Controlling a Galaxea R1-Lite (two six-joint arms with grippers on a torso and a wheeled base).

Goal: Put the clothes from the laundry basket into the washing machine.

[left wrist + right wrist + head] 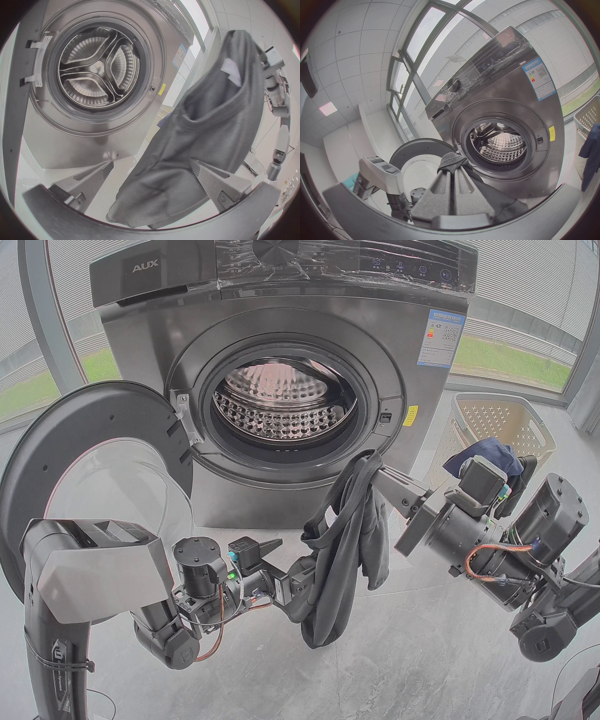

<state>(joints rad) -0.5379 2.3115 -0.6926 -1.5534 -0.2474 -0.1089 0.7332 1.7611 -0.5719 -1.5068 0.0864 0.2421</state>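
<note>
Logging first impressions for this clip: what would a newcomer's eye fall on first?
A grey garment hangs in mid-air before the washing machine, pinched at its top in the right arm's shut jaws. The machine's door stands wide open on a bare drum. A blue garment drapes over the basket at the right.

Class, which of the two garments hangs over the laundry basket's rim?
The dark blue garment, draped on the beige perforated basket; the grey garment hangs from the right gripper.

Setting: laundry area in a glazed, office-like room. Evidence: front-loading washer (156,352); perforated basket (500,418) beside it; grey tiled floor (406,646); full-height windows (425,37); panelled grid ceiling (347,47).
</note>
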